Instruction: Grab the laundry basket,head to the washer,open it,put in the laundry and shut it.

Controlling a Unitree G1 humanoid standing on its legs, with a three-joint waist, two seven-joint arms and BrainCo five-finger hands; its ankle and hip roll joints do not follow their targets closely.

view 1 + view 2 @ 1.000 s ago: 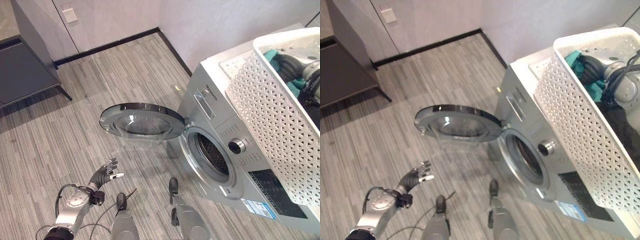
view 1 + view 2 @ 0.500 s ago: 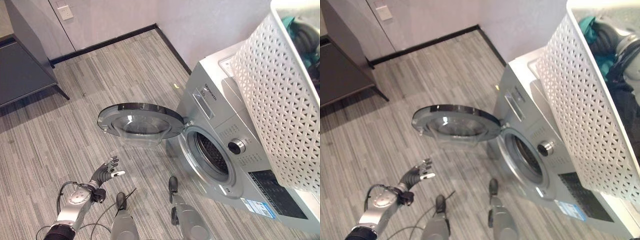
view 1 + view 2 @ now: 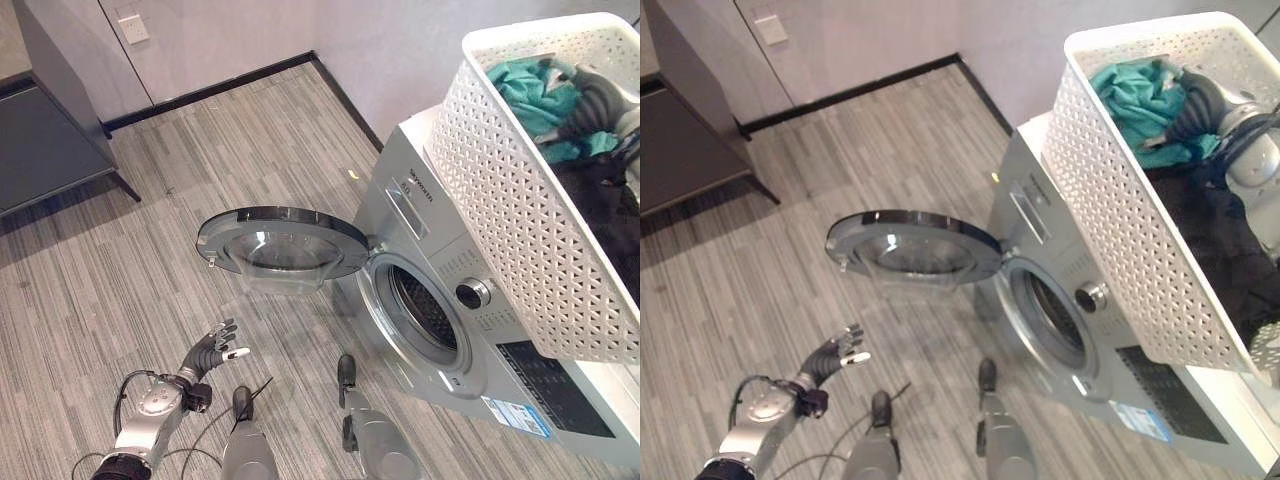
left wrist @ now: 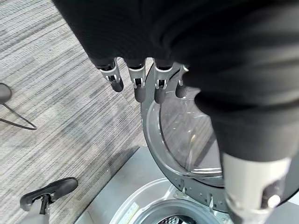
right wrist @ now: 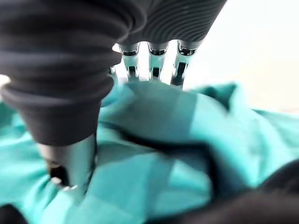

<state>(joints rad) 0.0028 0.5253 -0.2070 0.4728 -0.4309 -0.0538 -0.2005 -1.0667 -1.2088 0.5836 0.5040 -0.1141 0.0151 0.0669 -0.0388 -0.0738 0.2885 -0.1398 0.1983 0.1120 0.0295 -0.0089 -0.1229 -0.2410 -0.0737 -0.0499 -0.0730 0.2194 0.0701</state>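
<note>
Laundry [image 3: 1137, 92], a teal garment beside a dark one [image 3: 608, 205], lay inside the white lattice laundry basket [image 3: 505, 205], which stood on top of the washer [image 3: 440, 270] at the right of the scene. The right hand [image 5: 152, 63] was down in the basket, its straight fingers resting against a raised fold of the teal cloth and its thumb lower beside it, with nothing pinched yet. To do the step well, I judged that the hand should close fully round a thick bunch of that teal fold before lifting, so that the garment came up whole instead of trailing over the rim. The washer door [image 3: 283, 243] stood swung wide to the left, and the drum opening [image 3: 425, 308] faced the near side with nothing in front of it. The basket's near wall overhung the washer's front edge above the control dial [image 3: 473, 292], so a sideways tug on the cloth could probably shift it; a lift up and over the rim looked safer. The left hand [image 3: 212, 350] hung low over the grey plank floor [image 3: 120, 270], fingers loosely spread and holding nothing, with open floor around it. A dark cabinet [image 3: 45, 130] stood well apart at the far left.
</note>
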